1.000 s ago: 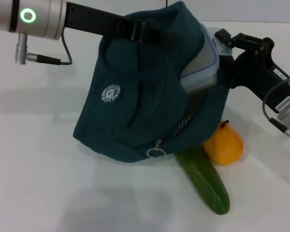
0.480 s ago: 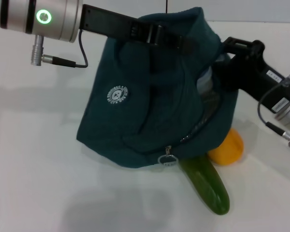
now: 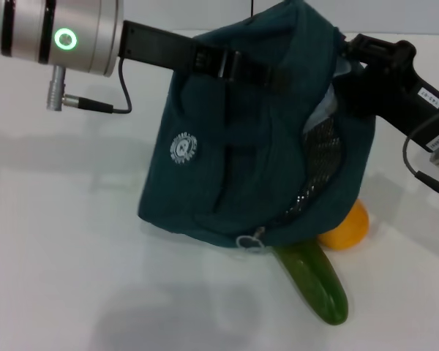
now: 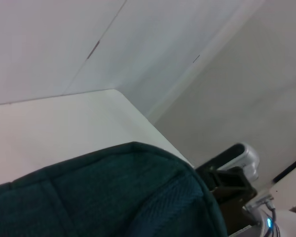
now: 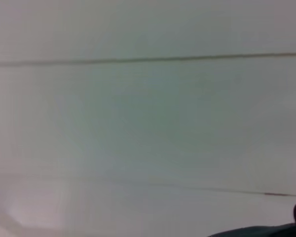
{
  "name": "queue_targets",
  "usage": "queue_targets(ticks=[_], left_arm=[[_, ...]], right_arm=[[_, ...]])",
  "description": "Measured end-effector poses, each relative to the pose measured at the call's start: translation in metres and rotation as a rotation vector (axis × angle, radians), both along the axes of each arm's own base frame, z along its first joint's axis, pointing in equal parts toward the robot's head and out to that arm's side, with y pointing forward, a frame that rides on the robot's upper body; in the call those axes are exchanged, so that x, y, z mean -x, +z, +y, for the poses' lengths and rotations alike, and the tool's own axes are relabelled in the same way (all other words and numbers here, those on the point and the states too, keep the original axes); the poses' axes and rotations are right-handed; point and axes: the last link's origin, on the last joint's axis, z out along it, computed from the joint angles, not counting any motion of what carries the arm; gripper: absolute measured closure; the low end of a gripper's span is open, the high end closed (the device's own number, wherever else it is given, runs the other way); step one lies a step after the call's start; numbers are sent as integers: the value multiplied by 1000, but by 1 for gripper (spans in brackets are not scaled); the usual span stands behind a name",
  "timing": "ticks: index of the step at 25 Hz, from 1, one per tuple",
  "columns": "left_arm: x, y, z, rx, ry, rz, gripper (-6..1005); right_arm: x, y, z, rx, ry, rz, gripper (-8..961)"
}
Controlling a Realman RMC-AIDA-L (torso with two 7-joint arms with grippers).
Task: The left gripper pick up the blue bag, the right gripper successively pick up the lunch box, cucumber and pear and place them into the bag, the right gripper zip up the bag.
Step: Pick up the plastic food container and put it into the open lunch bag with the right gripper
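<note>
The blue bag (image 3: 241,161) hangs above the table, tilted, its mouth facing right. My left gripper (image 3: 238,67) is shut on the handles at its top. From the right, my right gripper (image 3: 345,62) reaches into the mouth, still shut on the lunch box (image 3: 323,111). Only a pale sliver of the box shows behind the mesh lining. The cucumber (image 3: 316,284) lies on the table under the bag's lower right corner. Beside it sits the pear (image 3: 347,227), half hidden by the bag. In the left wrist view the bag (image 4: 113,197) fills the lower part.
The white table (image 3: 73,256) stretches out left and in front of the bag. The zipper's ring pull (image 3: 250,241) dangles at the bag's lower edge. A cable (image 3: 95,102) loops under the left wrist. The right wrist view shows pale wall and a bit of the bag at the lower right.
The lunch box has gone from sticking out of the bag's mouth to almost fully inside it. The bag has swung to the right, covering more of the pear.
</note>
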Motion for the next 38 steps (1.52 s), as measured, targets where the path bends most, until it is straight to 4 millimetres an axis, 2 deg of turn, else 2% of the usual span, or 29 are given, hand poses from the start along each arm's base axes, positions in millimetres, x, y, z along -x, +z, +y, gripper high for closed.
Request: queue_targets(ticks=[11, 23, 38], left_arm=[[6, -4, 0, 10, -9, -31, 943], [30, 12, 6, -36, 60, -73, 942], [52, 13, 8, -10, 130, -119, 943]], right_arm=[[0, -6, 1, -15, 84, -136, 859], [-7, -7, 5, -17, 88, -220, 859], [5, -12, 22, -49, 143, -325, 858]])
